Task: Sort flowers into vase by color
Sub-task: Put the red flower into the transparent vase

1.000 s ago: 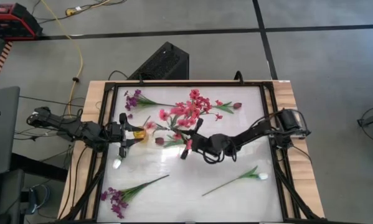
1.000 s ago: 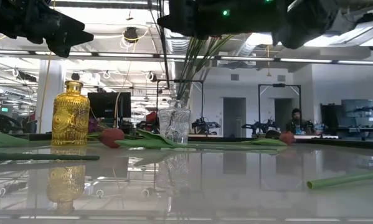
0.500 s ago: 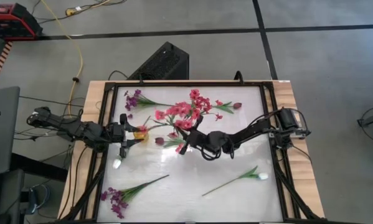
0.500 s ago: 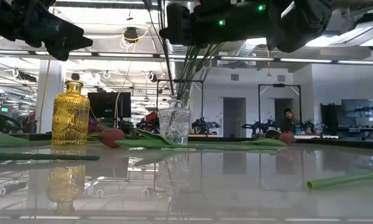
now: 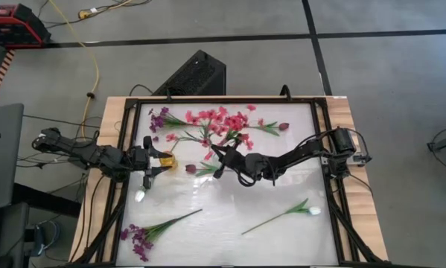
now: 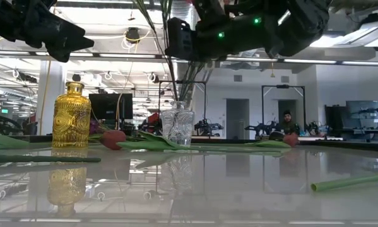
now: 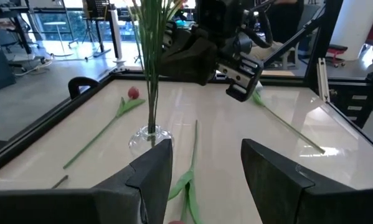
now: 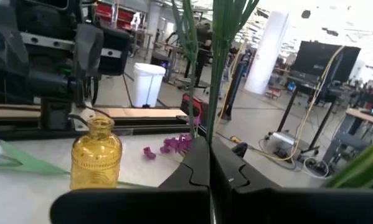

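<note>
A bunch of red-pink flowers (image 5: 217, 121) stands on green stems (image 6: 190, 79) in the clear glass vase (image 6: 176, 126), which also shows in the left wrist view (image 7: 150, 138). My right gripper (image 5: 218, 161) is shut on these stems above the vase. My left gripper (image 5: 149, 161) is open and empty, held above table height beside the yellow glass vase (image 5: 165, 160), which stands left of the clear one (image 6: 70, 115). My right gripper pinches the bunched green stems (image 8: 218, 93) between its two shut fingers, partway up, above the vase's mouth. The fingers come level from the table's right and lie across the stems. The stems' lower ends stand in the clear vase (image 7: 151, 127); the blossoms lean toward the far edge.
Loose sprigs lie on the white table: purple ones at the far left (image 5: 163, 117) and near left (image 5: 142, 237), a white-bud stem at the near right (image 5: 290, 214), a maroon bud at the far right (image 5: 284, 126) and another by the vases (image 6: 113, 138). A raised black frame (image 5: 328, 171) rims the table.
My right gripper has moved toward the table's far edge and a little left, still shut on the stems. The red-pink blossoms have swung with it toward the far edge, while the stems' lower ends stay in the clear vase.
</note>
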`<state>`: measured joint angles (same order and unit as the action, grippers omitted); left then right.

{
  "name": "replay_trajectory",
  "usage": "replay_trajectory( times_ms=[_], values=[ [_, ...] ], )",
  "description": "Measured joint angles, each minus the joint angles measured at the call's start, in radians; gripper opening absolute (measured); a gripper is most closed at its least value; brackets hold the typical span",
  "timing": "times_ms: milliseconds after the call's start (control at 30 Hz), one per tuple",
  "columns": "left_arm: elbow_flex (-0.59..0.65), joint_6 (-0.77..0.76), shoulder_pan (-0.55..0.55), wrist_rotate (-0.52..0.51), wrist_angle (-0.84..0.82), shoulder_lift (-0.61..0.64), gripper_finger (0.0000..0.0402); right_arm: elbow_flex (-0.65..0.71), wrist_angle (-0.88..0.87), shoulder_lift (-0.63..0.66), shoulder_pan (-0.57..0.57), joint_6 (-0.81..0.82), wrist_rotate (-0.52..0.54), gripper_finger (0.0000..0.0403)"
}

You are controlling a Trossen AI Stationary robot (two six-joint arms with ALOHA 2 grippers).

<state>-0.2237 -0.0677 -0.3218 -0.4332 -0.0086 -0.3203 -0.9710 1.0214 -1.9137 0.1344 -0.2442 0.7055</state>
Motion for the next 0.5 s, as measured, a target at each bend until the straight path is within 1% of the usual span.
replay_trajectory(
  times_ms=[200,500],
  values=[
    [0.0,-0.003,0.0,0.0,0.0,0.0,0.0182,0.0,-0.037,0.0,0.007,0.009,0.001,0.0048],
    [0.0,-0.008,0.0,0.0,0.0,0.0,0.0182,0.0,-0.045,0.004,0.013,0.009,0.014,0.0055]
  ],
)
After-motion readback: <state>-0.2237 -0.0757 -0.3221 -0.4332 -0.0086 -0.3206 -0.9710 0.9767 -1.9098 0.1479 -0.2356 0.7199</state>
